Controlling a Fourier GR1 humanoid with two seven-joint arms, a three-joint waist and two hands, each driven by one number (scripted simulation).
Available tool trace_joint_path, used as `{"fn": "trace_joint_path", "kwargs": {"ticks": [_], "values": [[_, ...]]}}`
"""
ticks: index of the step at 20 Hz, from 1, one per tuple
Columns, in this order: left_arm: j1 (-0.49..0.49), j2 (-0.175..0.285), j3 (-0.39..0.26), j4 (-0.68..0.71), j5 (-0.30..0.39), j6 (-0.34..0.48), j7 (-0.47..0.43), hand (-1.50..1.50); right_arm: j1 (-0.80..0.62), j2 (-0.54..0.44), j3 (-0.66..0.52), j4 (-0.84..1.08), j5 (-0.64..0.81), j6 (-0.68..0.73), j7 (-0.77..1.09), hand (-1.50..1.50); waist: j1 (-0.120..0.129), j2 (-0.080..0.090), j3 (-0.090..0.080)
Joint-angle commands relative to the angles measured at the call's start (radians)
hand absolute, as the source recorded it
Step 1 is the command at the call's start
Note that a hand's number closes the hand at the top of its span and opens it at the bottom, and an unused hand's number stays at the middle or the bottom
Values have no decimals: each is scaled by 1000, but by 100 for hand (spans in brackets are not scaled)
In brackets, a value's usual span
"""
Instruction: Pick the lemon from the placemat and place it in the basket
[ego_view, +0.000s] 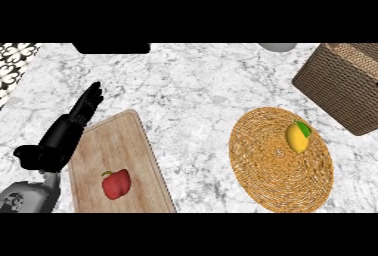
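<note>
A yellow lemon (297, 137) with a green leaf lies on the round woven placemat (280, 175), toward its upper right. The brown wicker basket (343, 85) stands at the far right, just beyond the placemat. My left hand (65, 132) shows at the left, fingers straight and pointing up, far from the lemon and holding nothing. My right hand is out of view.
A wooden cutting board (140, 150) lies at the lower left with a red bell pepper (116, 184) on it, right beside my left hand. A black object (111, 48) and a grey round object (277, 47) sit at the counter's far edge.
</note>
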Motion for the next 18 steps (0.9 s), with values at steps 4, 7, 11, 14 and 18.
{"fn": "trace_joint_path", "kwargs": {"ticks": [4,7,11,14,18], "values": [[-89,11,92,74,21,-81,9,0,51,126,-32,84,117,-38,-158,-150,1,3,1],[-79,-30,65,63,-13,-67,31,0,18,210,48,181,267,-120,-245,-150,8,4,1],[-12,-27,61,-48,-18,-80,55,0,10,289,91,309,384,-223,-358,-150,17,3,1],[-23,-90,39,2,-94,-42,44,0,51,324,110,310,464,-252,-404,-150,8,3,1],[29,-59,105,-49,-46,-115,39,0,15,345,87,478,524,-307,-533,-150,12,3,1]]}}
